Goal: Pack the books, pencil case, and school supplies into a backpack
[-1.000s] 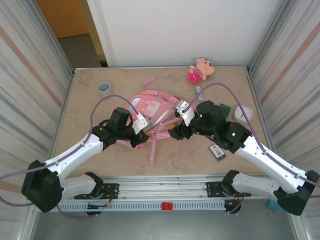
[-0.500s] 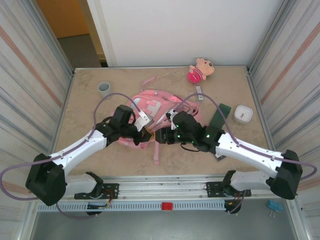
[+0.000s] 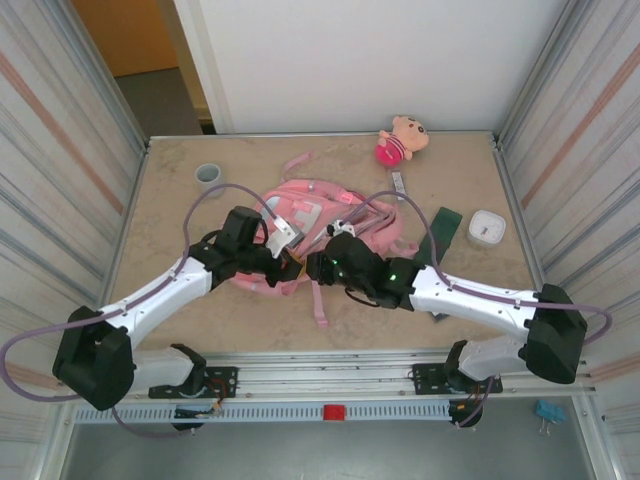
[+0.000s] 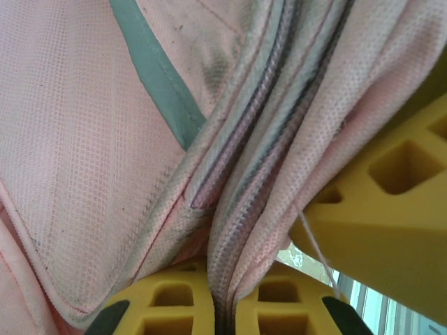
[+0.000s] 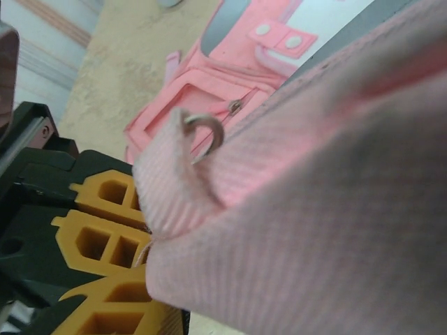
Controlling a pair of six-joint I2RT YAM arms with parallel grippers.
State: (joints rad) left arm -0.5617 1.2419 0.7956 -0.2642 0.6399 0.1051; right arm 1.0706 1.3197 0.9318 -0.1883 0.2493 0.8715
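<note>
The pink backpack (image 3: pixel 312 213) lies flat mid-table, its strap (image 3: pixel 318 305) trailing toward me. My left gripper (image 3: pixel 288 268) is at its near edge, and in the left wrist view its yellow fingers (image 4: pixel 174 310) are shut on a fold of the pink zip edge (image 4: pixel 230 209). My right gripper (image 3: pixel 317 267) sits right beside it, at the same edge. Pink backpack fabric (image 5: pixel 314 209) covers its jaws in the right wrist view, so their state is hidden. A dark book (image 3: pixel 441 228) lies to the right of the backpack. A slim grey stick (image 3: pixel 398 185) lies behind it.
A grey cup (image 3: pixel 208 175) stands at the back left. A pink plush doll (image 3: pixel 401 140) sits at the back. A white rounded box (image 3: pixel 487 228) rests at the right. Corrugated walls close both sides, and a metal rail (image 3: pixel 330 375) runs along the near edge.
My right arm has come down and a little left, from higher over the backpack's near edge to next to the left gripper. The trailing strap has shifted a little. The left gripper keeps its hold.
</note>
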